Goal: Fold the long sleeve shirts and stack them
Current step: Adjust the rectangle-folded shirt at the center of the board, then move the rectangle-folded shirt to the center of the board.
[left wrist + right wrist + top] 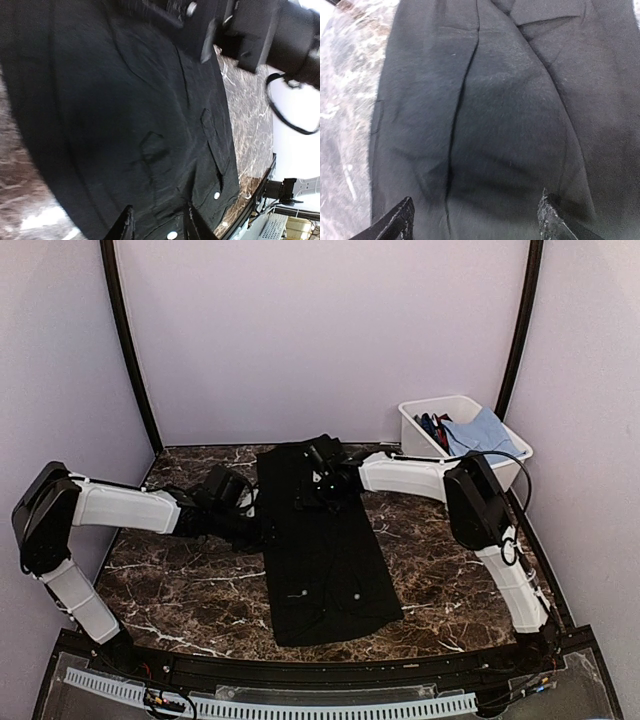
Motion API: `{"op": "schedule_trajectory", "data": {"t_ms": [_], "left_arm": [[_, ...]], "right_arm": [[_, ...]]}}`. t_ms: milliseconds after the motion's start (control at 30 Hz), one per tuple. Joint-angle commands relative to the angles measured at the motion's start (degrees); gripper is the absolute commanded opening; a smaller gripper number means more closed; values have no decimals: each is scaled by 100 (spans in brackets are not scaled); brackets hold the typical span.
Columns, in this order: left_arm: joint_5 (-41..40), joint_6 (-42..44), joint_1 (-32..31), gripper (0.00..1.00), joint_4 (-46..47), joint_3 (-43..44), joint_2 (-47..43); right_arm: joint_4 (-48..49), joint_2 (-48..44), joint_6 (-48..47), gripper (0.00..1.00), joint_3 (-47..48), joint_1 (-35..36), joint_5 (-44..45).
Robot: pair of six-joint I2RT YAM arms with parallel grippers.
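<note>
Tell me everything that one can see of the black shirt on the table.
The black shirt is plain soft cloth, laid out as a long narrow rectangle with a few creases; no sleeves show. It lies flat on the dark marble table, running from the far side toward the near edge. Small white buttons show at its near end. The left pincer is at its left edge. The right pincer hangs open over its far part. Whether either touches it is unclear.

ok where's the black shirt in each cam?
Top external: black shirt at frame centre, a long strip running far to near.
Left wrist: black shirt fills most of the frame.
Right wrist: black shirt fills centre and right.
Shared landmark: marble tabletop, right edge in left wrist, left edge in right wrist.
</note>
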Motion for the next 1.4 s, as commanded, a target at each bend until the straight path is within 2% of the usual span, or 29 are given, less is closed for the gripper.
{"op": "schedule_trajectory", "data": {"t_ms": [0,267,500,733,1000,1167,1367], "left_arm": [[187,-385,-296,32,528,67,348],[3,-498,-219,30,454,-131,936],[-286,-12,312,30,-150,-143,960],[-313,472,495,31,-732,436,1035],[226,375,392,37,-1140,467,-24],[2,332,418,38,-1646,-129,-743],[88,262,465,38,-1821,-1008,-1444]], "right_arm": [[291,-989,-211,84,-418,23,-173],[633,-2283,-321,88,-1863,24,-114],[1065,-3309,-148,89,-3388,102,-115],[1307,-4007,71,88,-4536,295,-239],[1918,-4897,413,82,-6170,416,-1132],[2060,-5281,603,76,-6805,479,-1503],[2200,-5613,796,71,-7413,489,-1776]]}}
